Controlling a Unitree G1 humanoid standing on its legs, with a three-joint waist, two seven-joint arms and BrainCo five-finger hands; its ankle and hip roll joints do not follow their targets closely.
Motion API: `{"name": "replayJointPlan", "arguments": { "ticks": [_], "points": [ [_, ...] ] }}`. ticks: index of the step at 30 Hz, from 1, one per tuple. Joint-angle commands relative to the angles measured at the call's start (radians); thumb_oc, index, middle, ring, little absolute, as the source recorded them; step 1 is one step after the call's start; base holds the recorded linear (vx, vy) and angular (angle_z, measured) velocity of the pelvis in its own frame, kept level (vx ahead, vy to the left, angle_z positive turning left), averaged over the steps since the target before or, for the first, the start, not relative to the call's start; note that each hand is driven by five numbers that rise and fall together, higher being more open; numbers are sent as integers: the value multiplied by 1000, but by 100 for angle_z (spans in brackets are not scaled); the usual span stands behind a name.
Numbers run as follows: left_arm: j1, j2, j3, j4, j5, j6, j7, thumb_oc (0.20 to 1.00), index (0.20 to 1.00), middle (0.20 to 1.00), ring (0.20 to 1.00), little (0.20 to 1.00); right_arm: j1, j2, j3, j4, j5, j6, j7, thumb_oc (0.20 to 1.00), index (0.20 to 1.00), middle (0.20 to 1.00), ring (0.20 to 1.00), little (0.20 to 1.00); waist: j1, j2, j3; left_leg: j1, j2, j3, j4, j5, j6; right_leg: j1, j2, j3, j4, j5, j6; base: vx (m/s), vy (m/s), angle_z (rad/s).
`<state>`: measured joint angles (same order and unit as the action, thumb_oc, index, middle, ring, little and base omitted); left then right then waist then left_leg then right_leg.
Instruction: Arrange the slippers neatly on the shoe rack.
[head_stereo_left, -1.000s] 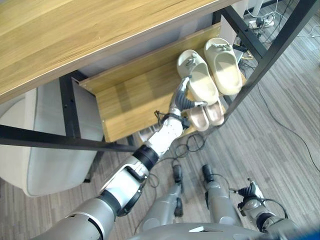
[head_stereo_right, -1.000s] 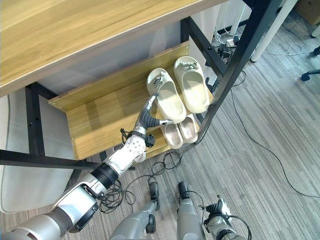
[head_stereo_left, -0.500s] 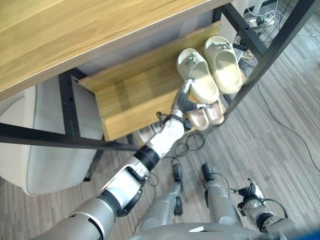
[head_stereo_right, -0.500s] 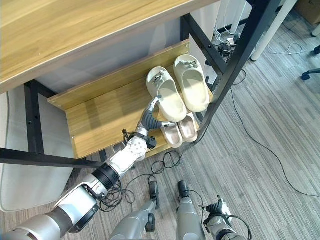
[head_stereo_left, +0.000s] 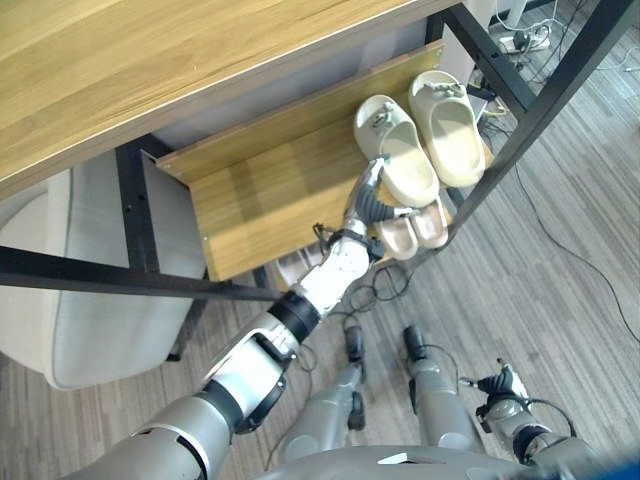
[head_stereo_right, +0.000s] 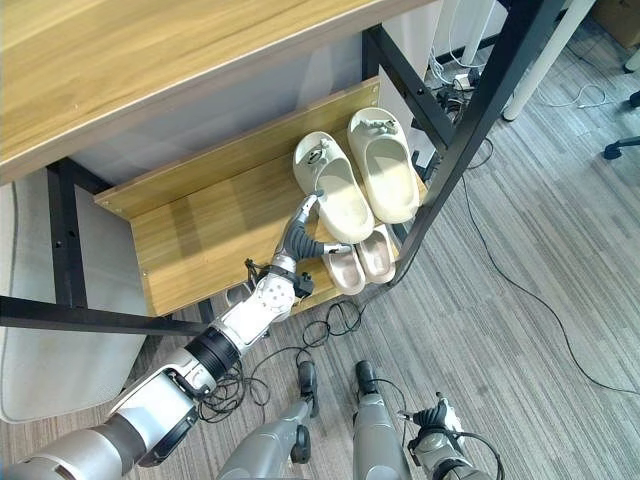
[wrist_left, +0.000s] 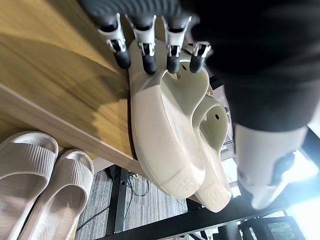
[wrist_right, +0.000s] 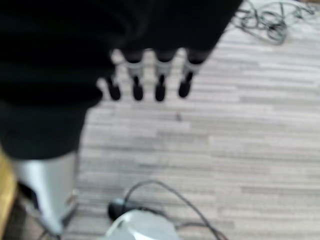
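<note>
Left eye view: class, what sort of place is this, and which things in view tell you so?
Probably an office or lab corner: a wooden shoe rack in a black frame holding cream slippers, grey plank flooring, and loose cables nearby.

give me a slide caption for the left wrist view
Left hand fingers straight against a cream foam slipper on the wooden shelf.
</note>
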<state>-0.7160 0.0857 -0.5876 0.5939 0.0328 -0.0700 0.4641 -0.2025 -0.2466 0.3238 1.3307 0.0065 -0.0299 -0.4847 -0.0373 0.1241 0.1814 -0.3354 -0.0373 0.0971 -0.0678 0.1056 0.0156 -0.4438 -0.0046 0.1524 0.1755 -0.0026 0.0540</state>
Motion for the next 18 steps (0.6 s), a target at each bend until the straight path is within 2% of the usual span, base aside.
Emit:
{"name": "replayJointPlan", "arguments": {
  "ticks": [1,10,18],
  "points": [
    [-80,-42,38,21,25,-47,4,1000,1000,1000,1000,1000,-14,-36,-2,-1,7,-11,-4,1000,1000,1000,1000,1000,6,24,1,-73,-58,-70,87,-31,13,-23,-5,-51,71,-43,14,0,0,0],
    [-95,-1,72,-37,-30,-69,-11,1000,1000,1000,1000,1000,12,-26,-4,5,-20,3,26,1000,1000,1000,1000,1000,10,17,-19,-20,-53,-86,78,-32,8,49,-11,-72,53,-53,19,34,-7,5],
    [-42,84,105,-151,-83,-100,-65,1000,1000,1000,1000,1000,66,-11,-43,11,-34,14,68,1000,1000,1000,1000,1000,14,13,-39,64,-49,-102,57,-37,3,137,-15,-104,33,-55,28,33,-7,9]
  ]
}}
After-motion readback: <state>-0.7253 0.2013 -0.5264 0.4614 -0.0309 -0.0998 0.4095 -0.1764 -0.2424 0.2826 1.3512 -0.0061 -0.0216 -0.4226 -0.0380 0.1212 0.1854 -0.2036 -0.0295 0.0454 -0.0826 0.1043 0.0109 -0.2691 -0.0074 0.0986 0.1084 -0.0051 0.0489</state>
